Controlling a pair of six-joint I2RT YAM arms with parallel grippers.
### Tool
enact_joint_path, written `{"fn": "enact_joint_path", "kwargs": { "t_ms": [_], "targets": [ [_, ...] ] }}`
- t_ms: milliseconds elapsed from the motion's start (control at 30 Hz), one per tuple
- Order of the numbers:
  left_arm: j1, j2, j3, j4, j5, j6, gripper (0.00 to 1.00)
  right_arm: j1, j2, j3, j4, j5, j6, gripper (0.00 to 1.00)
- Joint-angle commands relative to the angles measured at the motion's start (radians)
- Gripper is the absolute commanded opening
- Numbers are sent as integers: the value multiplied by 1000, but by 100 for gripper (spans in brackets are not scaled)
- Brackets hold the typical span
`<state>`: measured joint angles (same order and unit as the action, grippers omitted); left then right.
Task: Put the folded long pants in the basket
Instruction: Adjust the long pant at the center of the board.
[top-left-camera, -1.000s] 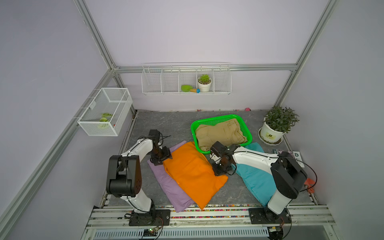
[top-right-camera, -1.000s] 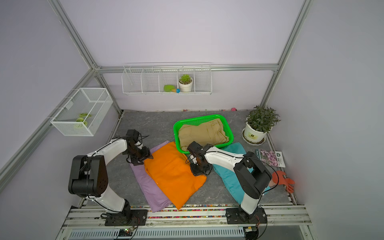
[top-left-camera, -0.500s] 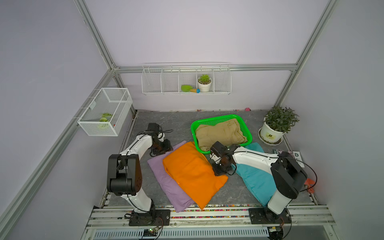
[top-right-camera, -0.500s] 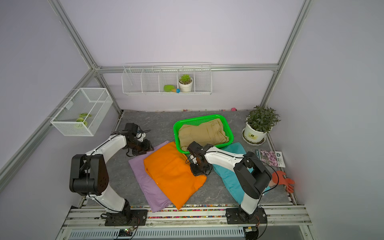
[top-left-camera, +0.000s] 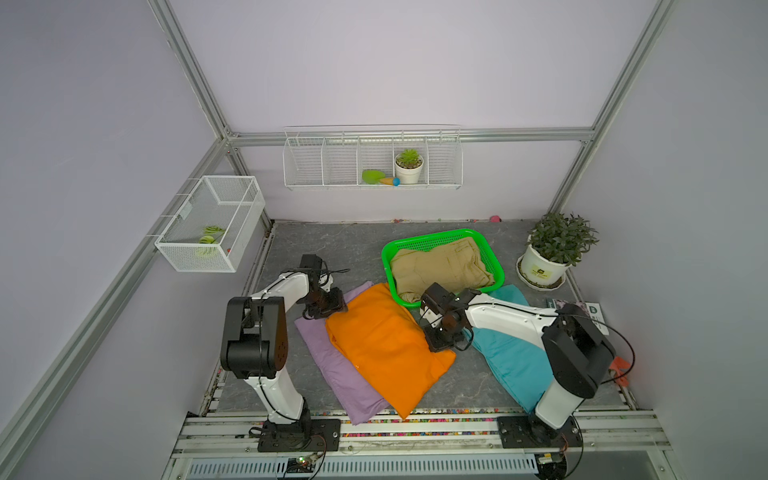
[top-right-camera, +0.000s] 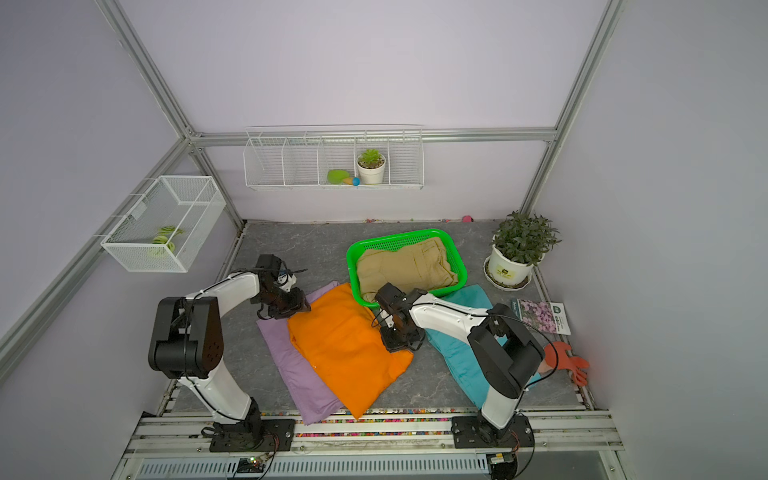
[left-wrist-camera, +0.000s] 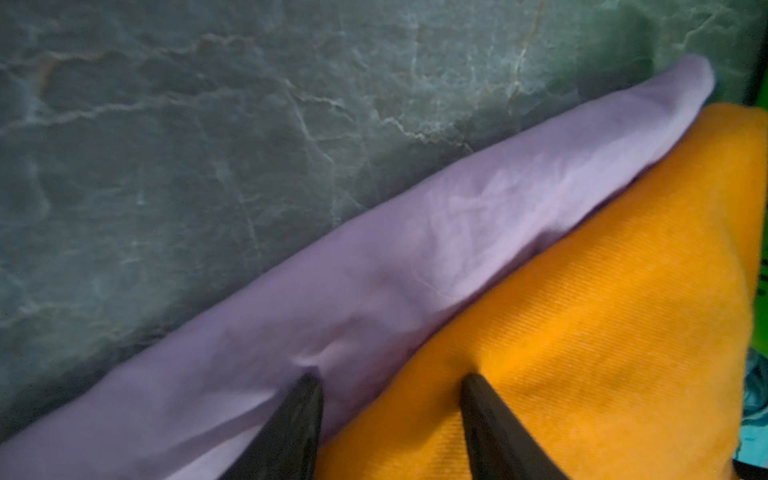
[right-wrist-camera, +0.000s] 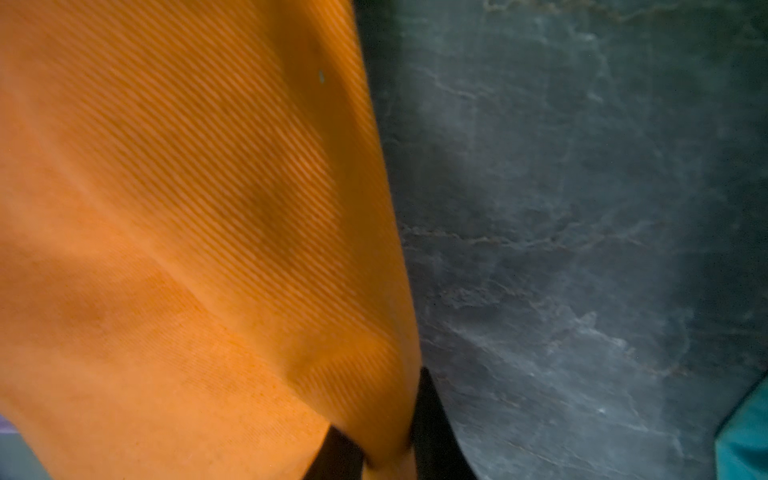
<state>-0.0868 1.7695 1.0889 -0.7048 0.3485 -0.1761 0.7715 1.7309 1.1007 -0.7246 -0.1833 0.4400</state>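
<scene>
The orange folded long pants (top-left-camera: 382, 345) lie across the lilac pair (top-left-camera: 332, 370) on the grey table. The teal pair (top-left-camera: 511, 357) lies to their right, partly under my right arm. The khaki pair (top-left-camera: 440, 266) fills the green basket (top-left-camera: 432, 234). My left gripper (top-left-camera: 332, 305) is open at the orange pair's far-left edge. One finger (left-wrist-camera: 307, 399) rests on lilac cloth (left-wrist-camera: 457, 216) and the other on orange cloth (left-wrist-camera: 582, 332). My right gripper (top-left-camera: 440, 343) is shut on the orange pair's right edge (right-wrist-camera: 386, 436).
A potted plant (top-left-camera: 548, 253) stands right of the basket, with a booklet (top-left-camera: 582, 311) and a red-orange object (top-left-camera: 619, 368) nearer the right wall. A white wire basket (top-left-camera: 212, 224) hangs on the left wall. A wire shelf (top-left-camera: 374, 158) hangs on the back wall.
My left gripper has shifted a little along the lilac and orange edge, and its jaws have narrowed. The right arm and its hold on the orange pants have stayed the same.
</scene>
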Motion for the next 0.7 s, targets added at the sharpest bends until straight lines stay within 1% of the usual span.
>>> {"fn": "enact_joint_path", "kwargs": {
  "t_ms": [0,100,200,267,300,333,400,467,500,533,567,600,667],
  "targets": [
    [1,-5,-23,-15,36,11,47,-21,14,-7,16,70,28,4],
    [1,-17,-24,-12,72,7,37,-23,19,-6,17,73,29,4],
    [2,-17,-16,-18,89,9,16,-22,24,-3,16,75,36,4],
    [2,-19,-3,-31,78,4,9,-22,23,3,16,85,43,4],
    [4,-15,5,-44,70,1,2,-22,17,2,20,90,48,5],
    [5,-13,17,-58,57,-1,0,-21,8,0,28,96,56,8],
    [8,-15,23,-71,17,-13,0,-23,-17,1,38,107,71,25],
    [14,-26,22,-76,-29,-29,0,-23,-64,-9,50,132,99,48],
    [20,-33,19,-76,-46,-40,0,-22,-92,-17,57,149,111,55],
    [32,-41,16,-72,-55,-56,0,-20,-127,-23,47,193,136,61],
    [51,-50,11,-69,-53,-76,0,-18,-159,-25,16,256,165,64],
    [72,-53,8,-67,-42,-92,0,-15,-190,-33,6,282,186,65],
    [115,-56,1,-64,-3,-117,0,-15,-279,-90,25,278,258,67]
  ]
}}
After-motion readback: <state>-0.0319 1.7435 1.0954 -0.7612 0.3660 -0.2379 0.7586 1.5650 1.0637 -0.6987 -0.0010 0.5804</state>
